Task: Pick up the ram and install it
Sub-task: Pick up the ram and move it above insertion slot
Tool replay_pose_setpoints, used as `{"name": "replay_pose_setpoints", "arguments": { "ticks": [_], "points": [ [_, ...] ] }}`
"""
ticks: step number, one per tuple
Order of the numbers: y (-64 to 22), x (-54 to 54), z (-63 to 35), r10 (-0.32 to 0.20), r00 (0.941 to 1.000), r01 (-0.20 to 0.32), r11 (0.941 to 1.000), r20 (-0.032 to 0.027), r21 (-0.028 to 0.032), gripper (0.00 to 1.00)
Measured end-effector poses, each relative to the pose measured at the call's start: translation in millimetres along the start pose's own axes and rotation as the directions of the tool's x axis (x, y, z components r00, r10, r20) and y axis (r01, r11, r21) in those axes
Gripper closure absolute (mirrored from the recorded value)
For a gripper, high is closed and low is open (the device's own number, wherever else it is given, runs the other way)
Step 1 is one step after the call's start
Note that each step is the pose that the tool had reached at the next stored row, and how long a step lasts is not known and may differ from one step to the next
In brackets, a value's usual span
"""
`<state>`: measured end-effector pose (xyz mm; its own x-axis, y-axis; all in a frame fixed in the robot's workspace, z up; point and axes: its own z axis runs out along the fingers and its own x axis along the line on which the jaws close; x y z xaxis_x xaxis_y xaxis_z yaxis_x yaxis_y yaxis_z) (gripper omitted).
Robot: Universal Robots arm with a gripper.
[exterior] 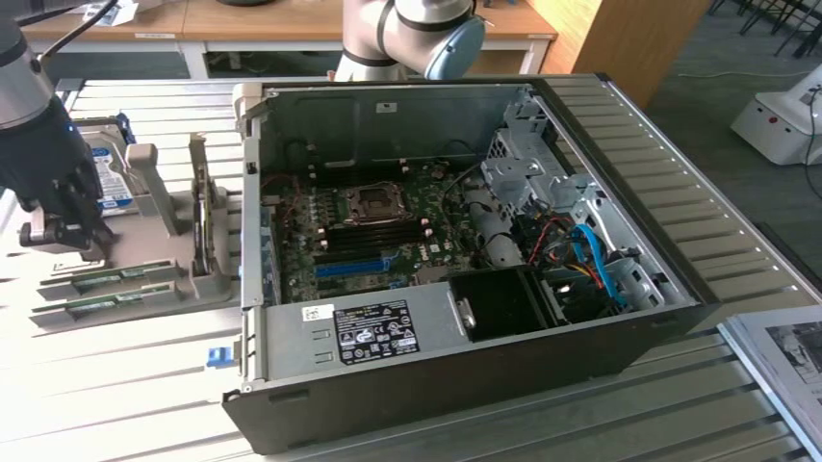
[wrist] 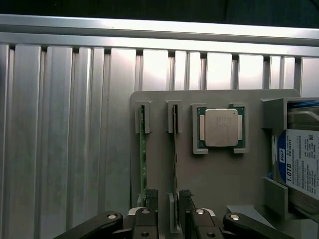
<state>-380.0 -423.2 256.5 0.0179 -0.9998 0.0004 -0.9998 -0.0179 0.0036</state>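
Observation:
Two green ram sticks stand on edge in a grey holder tray (wrist: 219, 174). One ram stick (wrist: 143, 154) lies just outside my fingers. The other ram stick (wrist: 175, 149) runs into the gap between them. My gripper (wrist: 168, 201) is open and hangs just above this tray, its black fingers (wrist: 152, 199) straddling the second stick's near end without closing on it. In the exterior view the gripper (exterior: 58, 231) hovers at the left over the ram sticks (exterior: 106, 281). The open computer case (exterior: 603, 318) holds the motherboard (exterior: 372, 231) with black memory slots beside the processor socket.
A processor chip (wrist: 221, 128) sits in a recess of the tray. A hard drive (wrist: 301, 164) with a blue-white label stands beside it. An expansion card (exterior: 203, 212) stands upright in the tray, at its end next to the case. The table is ribbed aluminium (wrist: 60, 124). A second robot arm (exterior: 411, 34) stands behind the case.

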Motion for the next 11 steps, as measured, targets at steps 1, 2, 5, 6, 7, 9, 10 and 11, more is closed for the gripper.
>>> {"name": "replay_pose_setpoints", "arguments": {
  "ticks": [1, 2, 5, 6, 7, 9, 10, 11],
  "points": [
    [0.0, 0.0, 0.7, 0.0, 1.0, 0.0, 1.0, -0.0001, -0.0001, 0.69],
    [0.0, 0.0, 1.4, 0.0, 1.0, 0.0, 1.0, -0.0001, 0.0, 0.69],
    [0.0, 0.0, 3.8, 0.0, 1.0, 0.0, 1.0, 0.0, 0.0, 0.69],
    [0.0, 0.0, 4.6, 0.0, 1.0, 0.0, 1.0, 0.0, -0.0001, 0.69],
    [0.0, 0.0, 5.4, 0.0, 1.0, 0.0, 1.0, 0.0, 0.0, 0.69],
    [0.0, 0.0, 6.8, 0.0, 1.0, 0.0, 1.0, -0.0001, -0.0001, 0.69],
    [0.0, 0.0, 7.5, 0.0, 1.0, 0.0, 1.0, -0.0001, -0.0001, 0.69],
    [0.0, 0.0, 8.3, 0.0, 1.0, 0.0, 1.0, 0.0, 0.0, 0.69]
  ]
}}
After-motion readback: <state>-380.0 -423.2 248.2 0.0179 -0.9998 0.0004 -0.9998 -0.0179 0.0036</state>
